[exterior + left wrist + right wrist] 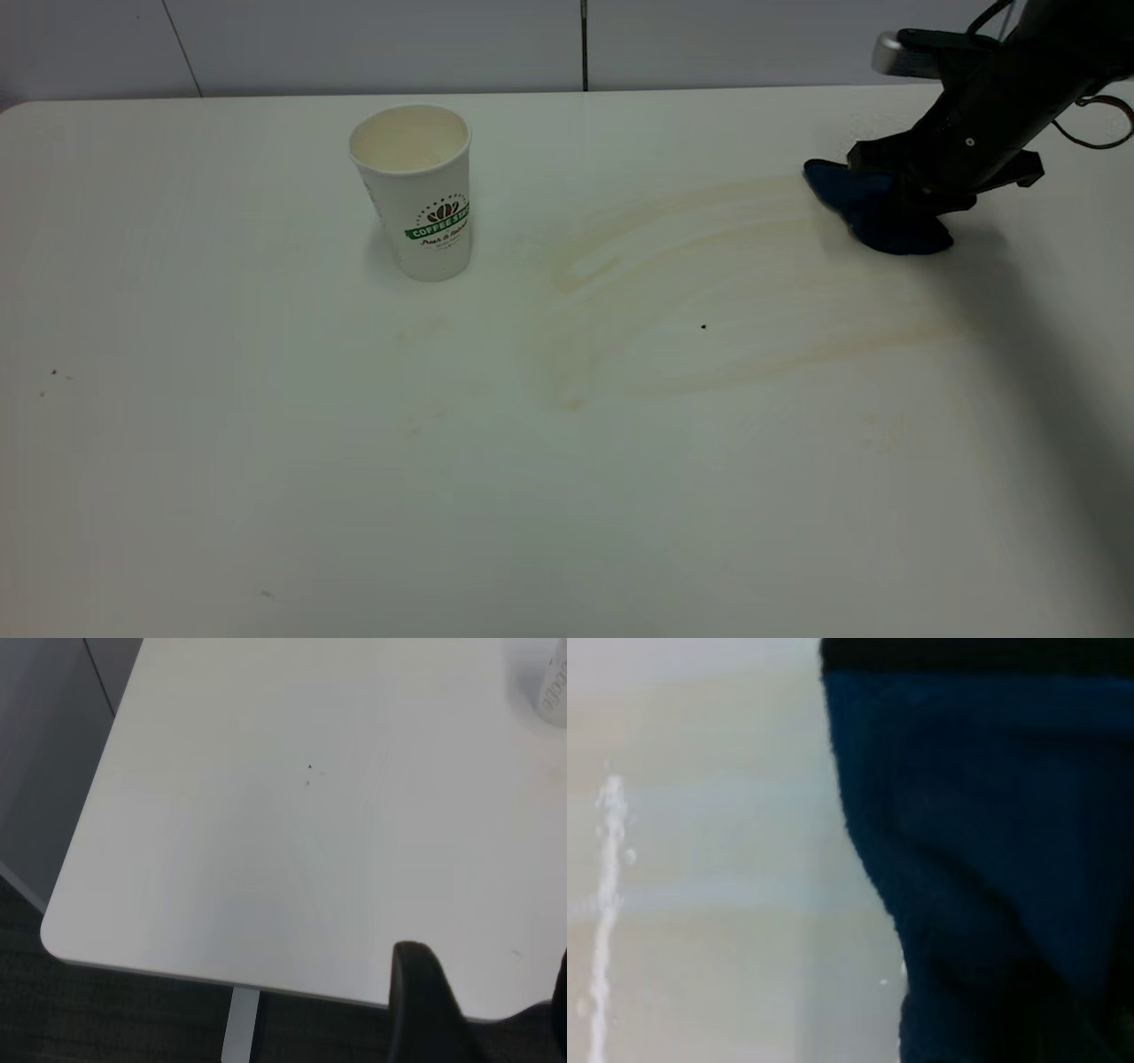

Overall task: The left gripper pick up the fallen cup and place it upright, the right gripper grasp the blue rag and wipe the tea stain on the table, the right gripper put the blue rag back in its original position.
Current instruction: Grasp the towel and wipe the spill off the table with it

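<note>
Looking down, we count one blue rag [873,211], dark navy and bunched, clamped in our right gripper [895,213] at the far right of the table [354,461]; one white cup [416,190] stands upright.

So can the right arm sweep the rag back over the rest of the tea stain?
Probably yes: the right gripper holds the blue rag at the tea stain edge; the cup stands clear.

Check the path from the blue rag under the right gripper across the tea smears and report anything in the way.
Nothing visible blocks it. The dark navy cloth rag sits under the right gripper at the edge of the tan tea streaks. The white paper cup stands upright, left of the smears.
</note>
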{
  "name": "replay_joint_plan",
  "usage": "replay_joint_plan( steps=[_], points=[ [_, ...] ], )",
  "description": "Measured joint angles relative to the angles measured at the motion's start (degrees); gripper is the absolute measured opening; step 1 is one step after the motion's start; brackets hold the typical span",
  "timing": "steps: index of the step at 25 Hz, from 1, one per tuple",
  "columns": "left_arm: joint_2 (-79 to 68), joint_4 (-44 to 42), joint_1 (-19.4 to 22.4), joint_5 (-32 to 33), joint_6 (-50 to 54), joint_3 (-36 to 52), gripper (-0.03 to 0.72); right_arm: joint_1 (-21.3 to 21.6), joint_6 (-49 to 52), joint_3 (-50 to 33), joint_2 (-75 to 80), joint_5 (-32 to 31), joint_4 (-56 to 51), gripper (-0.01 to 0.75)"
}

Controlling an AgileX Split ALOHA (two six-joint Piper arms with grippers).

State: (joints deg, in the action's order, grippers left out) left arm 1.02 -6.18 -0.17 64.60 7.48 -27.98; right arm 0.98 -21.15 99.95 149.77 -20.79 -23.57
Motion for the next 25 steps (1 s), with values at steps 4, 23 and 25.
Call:
replay_joint_plan(
  steps=[4, 23, 25],
  points=[
    [0.0, 0.0, 0.0, 0.0, -0.1, 0.0, 0.388, -7.4, -0.4, 0.0, -0.1, -0.9, 0.8, 0.059],
    [0.0, 0.0, 0.0, 0.0, -0.1, 0.0, 0.388, -25.9, 1.5, 0.1, -0.1, -5.7, -5.4, 0.059],
    [0.0, 0.0, 0.0, 0.0, -0.1, 0.0, 0.388, -22.2, 2.2, 0.1, -0.1, -7.0, -5.5, 0.059]
  ],
)
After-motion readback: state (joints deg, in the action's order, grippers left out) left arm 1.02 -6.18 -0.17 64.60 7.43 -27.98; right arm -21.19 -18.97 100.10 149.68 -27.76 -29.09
